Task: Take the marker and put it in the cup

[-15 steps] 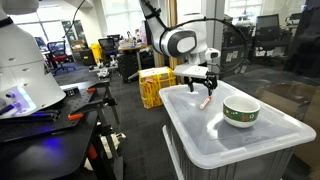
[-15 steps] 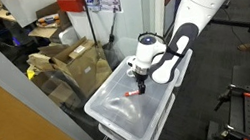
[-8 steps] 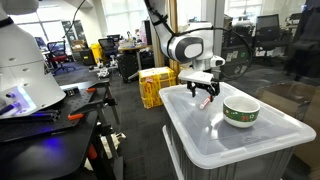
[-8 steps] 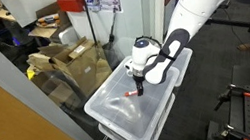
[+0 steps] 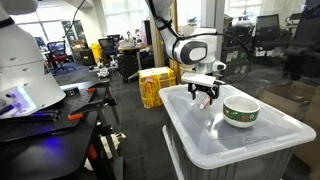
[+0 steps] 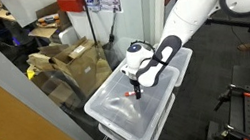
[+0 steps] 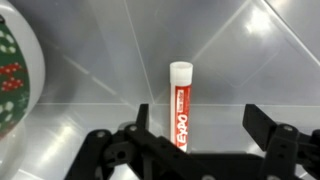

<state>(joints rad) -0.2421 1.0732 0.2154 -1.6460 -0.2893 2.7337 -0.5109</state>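
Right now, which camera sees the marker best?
The wrist view: the marker lies big and sharp mid-picture, red with a white end, between the fingers of the open gripper. In either exterior view it is only a tiny red streak.

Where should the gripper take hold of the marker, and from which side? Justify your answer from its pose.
Grip the marker across the middle of its red barrel, coming straight down from above. It lies flat on the lid, so only its top and long sides are free. The open gripper sits above it, one finger on either side of the barrel.
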